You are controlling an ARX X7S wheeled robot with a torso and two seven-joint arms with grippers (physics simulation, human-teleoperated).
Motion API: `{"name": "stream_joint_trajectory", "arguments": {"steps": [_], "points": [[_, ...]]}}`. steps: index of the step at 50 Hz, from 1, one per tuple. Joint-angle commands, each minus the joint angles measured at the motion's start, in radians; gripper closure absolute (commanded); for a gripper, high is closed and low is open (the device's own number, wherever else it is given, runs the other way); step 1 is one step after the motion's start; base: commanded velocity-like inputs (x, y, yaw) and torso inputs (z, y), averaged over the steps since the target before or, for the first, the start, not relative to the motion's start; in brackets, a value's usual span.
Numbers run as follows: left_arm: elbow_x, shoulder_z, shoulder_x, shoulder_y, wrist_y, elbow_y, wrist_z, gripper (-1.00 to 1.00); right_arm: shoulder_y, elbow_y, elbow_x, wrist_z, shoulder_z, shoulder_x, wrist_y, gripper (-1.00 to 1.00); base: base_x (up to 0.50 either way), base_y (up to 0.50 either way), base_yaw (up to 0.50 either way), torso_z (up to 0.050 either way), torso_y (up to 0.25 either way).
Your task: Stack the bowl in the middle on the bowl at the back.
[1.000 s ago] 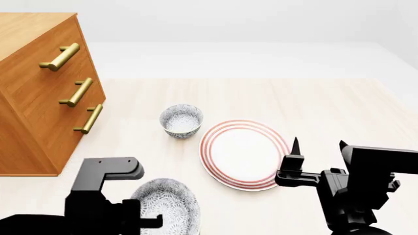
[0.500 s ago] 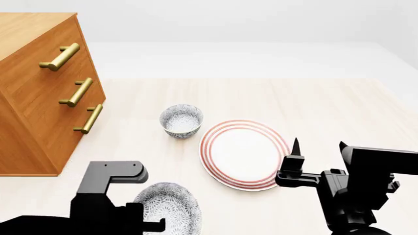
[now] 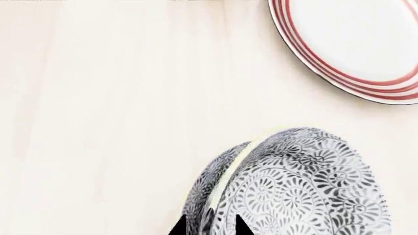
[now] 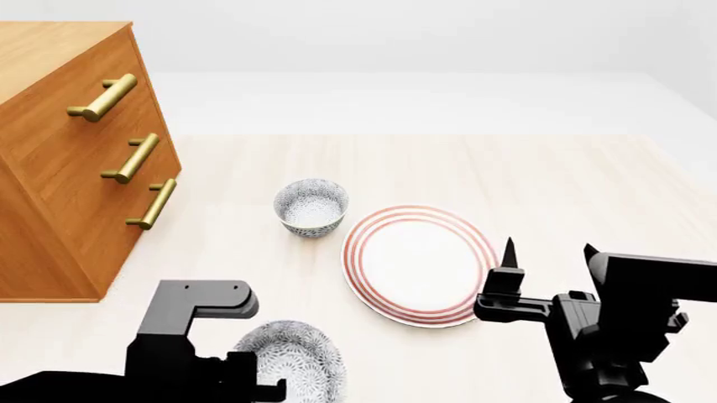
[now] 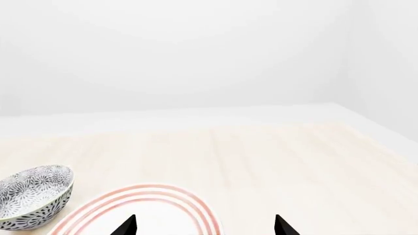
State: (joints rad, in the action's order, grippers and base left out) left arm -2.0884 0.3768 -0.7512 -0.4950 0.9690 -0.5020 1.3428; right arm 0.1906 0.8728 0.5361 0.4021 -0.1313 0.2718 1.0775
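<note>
In the left wrist view we see the bowl in the middle [image 3: 294, 188] close up: a small, deep, round bowl, white and covered inside and out with a fine dark grey-blue pattern, its thin rim catching the light. The two dark fingertips [image 3: 243, 227] of the left gripper [image 3: 209, 229] stand either side of its wall, clamped on it. Beyond it lies the pale wood-grain desk [image 3: 111, 98], and a flat white plate [image 3: 353, 44] with red rings.

In the head view the same bowl [image 4: 285, 359] sits near the front edge of the desk [image 4: 538, 176], held at the left gripper [image 4: 269, 388], whose boxy black body hides part of it. The bowl at the back [image 4: 311, 206], of the same pattern, stands upright farther toward the back edge, just beside the plate [image 4: 421, 264] and apart from it. A wooden drawer chest [image 4: 67, 159] with three brass bar handles stands at the left edge. The right gripper [image 4: 546, 252] hangs at the plate's right rim, its two pointed fingers apart and holding nothing.

In the right wrist view we see the back bowl [image 5: 33, 196] from the side, rounded and deep, next to the plate's [image 5: 150, 205] red rings, with the right gripper's [image 5: 205, 225] tips spread wide.
</note>
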Motion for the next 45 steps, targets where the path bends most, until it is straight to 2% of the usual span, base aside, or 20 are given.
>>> {"name": "stream_joint_trajectory", "arguments": {"steps": [1, 13, 18, 28, 34, 37, 40, 42, 44, 45], "points": [[0.011, 0.006, 0.001, -0.007, -0.005, 0.005, -0.009, -1.00, -0.005, 0.002, 0.008, 0.006, -0.003, 0.003, -0.004, -1.00, 0.00, 0.00, 0.00, 0.000, 0.000], [0.003, -0.008, -0.015, -0.028, -0.021, -0.013, -0.001, -1.00, 0.007, 0.007, 0.022, 0.017, -0.001, 0.005, 0.007, -1.00, 0.00, 0.00, 0.00, 0.000, 0.000], [-0.044, -0.026, -0.036, -0.062, -0.037, -0.044, 0.019, -1.00, 0.021, 0.020, 0.038, 0.024, -0.007, 0.007, 0.029, -1.00, 0.00, 0.00, 0.00, 0.000, 0.000], [-0.139, -0.087, -0.101, -0.133, -0.076, -0.115, 0.046, -1.00, 0.075, 0.100, 0.109, 0.062, -0.055, 0.010, 0.141, -1.00, 0.00, 0.00, 0.00, 0.000, 0.000], [-0.189, -0.159, -0.161, -0.117, -0.112, -0.186, 0.042, -1.00, 0.107, 0.172, 0.206, 0.130, -0.096, 0.016, 0.225, -1.00, 0.00, 0.00, 0.00, 0.000, 0.000], [-0.212, -0.213, -0.199, -0.079, -0.134, -0.237, 0.035, -1.00, 0.107, 0.174, 0.429, 0.331, -0.085, 0.115, 0.166, -1.00, 0.00, 0.00, 0.00, 0.000, 0.000], [-0.233, -0.312, -0.248, -0.008, -0.164, -0.306, 0.019, -1.00, 0.093, 0.174, 0.627, 0.568, 0.024, 0.288, -0.013, -1.00, 0.00, 0.00, 0.00, 0.000, 0.000], [-0.237, -0.398, -0.275, 0.051, -0.175, -0.345, 0.002, -1.00, 0.096, 0.174, 0.679, 0.704, 0.185, 0.452, -0.220, -1.00, 0.00, 0.00, 0.00, 0.000, 0.000], [-0.237, -0.539, -0.296, 0.142, -0.173, -0.384, -0.020, -1.00, 0.157, 0.174, 0.648, 0.835, 0.466, 0.671, -0.513, -1.00, 0.00, 0.00, 0.00, 0.000, 0.000], [-0.238, -0.628, -0.297, 0.190, -0.162, -0.400, -0.030, -1.00, 0.239, 0.174, 0.606, 0.897, 0.616, 0.779, -0.663, -1.00, 0.00, 0.00, 0.00, 0.000, 0.000]]}}
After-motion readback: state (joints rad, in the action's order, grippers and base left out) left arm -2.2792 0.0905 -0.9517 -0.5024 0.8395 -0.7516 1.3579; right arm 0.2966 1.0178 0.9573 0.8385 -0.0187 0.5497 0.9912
